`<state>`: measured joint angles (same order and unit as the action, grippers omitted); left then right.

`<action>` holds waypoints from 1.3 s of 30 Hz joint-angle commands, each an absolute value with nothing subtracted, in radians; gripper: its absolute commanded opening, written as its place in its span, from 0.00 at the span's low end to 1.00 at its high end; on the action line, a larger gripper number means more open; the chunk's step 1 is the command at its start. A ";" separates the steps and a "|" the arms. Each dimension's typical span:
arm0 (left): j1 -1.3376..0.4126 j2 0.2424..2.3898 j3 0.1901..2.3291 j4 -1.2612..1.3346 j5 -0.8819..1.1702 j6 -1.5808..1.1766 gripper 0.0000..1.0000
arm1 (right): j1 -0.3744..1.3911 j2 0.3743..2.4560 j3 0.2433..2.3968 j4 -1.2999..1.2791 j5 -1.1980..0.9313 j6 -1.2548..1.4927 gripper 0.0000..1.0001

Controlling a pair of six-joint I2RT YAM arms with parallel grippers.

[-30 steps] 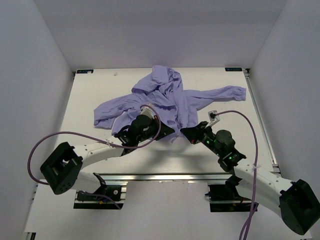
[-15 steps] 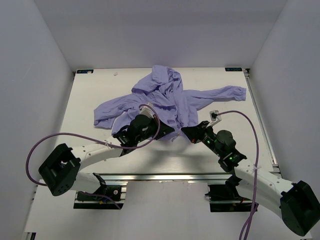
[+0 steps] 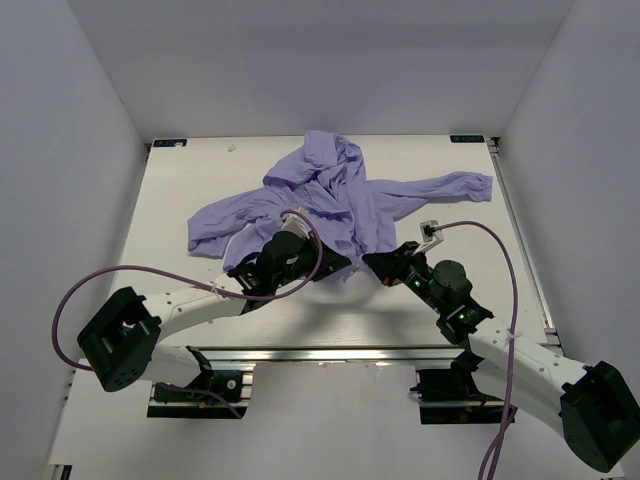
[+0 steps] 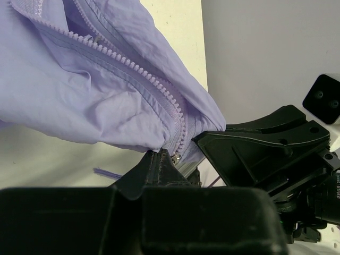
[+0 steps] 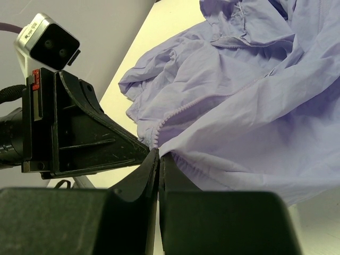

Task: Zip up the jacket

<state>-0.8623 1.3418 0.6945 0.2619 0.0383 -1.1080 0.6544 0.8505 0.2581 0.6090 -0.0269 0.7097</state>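
Right now both our grippers meet at the near hem of the jacket [image 3: 330, 195], which lies spread on the table [image 3: 200, 170] with its hood toward the far wall. Our left gripper [image 4: 159, 159] is pinched tight on the hem at the foot of the zipper [image 4: 127, 66]. Our right gripper [image 5: 158, 156] is clamped on the hem just beside it, nose to nose. The zipper runs away from us, hem to hood, so we judge the pull goes straight ahead, and both arms are equally near.
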 commanded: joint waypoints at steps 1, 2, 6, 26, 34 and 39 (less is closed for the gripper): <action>-0.874 1.313 0.698 0.264 0.023 -1.104 0.00 | 0.650 0.847 0.252 0.696 0.003 0.726 0.00; -0.876 1.313 0.698 0.261 0.020 -1.106 0.00 | 0.650 0.845 0.250 0.703 0.024 0.730 0.00; -0.896 1.310 0.707 0.247 -0.007 -1.101 0.00 | 0.652 0.853 0.247 0.727 0.044 0.762 0.00; -0.950 1.315 0.725 0.288 0.069 -0.977 0.00 | 0.652 0.894 0.238 0.785 0.029 0.727 0.00; -0.950 1.331 0.773 0.098 0.072 -0.917 0.00 | 0.649 0.838 0.267 0.758 -0.043 0.673 0.00; -0.953 1.353 0.793 0.093 0.144 -0.856 0.00 | 0.650 0.863 0.321 0.649 -0.028 0.678 0.00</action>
